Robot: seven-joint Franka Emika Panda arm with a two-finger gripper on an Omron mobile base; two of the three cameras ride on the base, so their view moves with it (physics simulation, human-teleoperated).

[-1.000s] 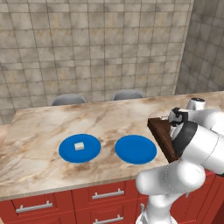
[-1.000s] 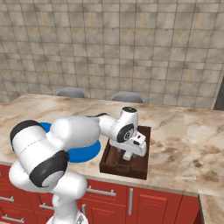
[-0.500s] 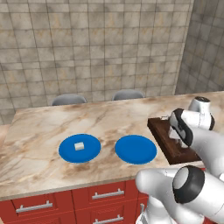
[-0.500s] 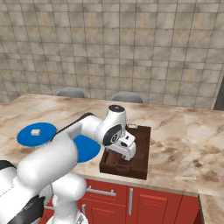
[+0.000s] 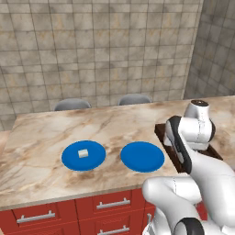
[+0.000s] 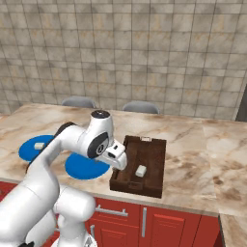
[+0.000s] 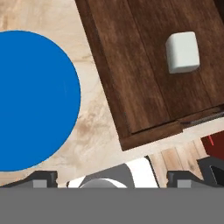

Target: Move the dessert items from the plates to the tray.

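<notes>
One cream dessert cube [image 6: 140, 171] [image 7: 183, 51] lies loose on the floor of the dark wooden tray [image 6: 152, 149] [image 7: 131, 65] [image 5: 160, 132]. My gripper [image 6: 119, 161] [image 7: 114, 180] hovers open over the tray's near left corner, with nothing between its fingertips [image 7: 43, 179]. It sits between the tray and the bare blue plate [image 6: 87, 168] [image 7: 30, 100] [image 5: 142, 156]. The other blue plate [image 5: 69, 158] [image 6: 26, 150], further left, carries the second cube [image 5: 83, 153] [image 6: 39, 145]. In the left base view my arm covers much of the tray.
The marble counter [image 5: 41, 128] runs under a tiled wall, with red drawers [image 5: 46, 215] below its front edge. Two grey chair backs [image 5: 72, 104] show behind the counter. Bare counter lies to the right of the tray [image 6: 202, 159].
My hand has drawn left from above the middle of the tray to its near left corner, uncovering the cube lying there. The jaws stay wide.
</notes>
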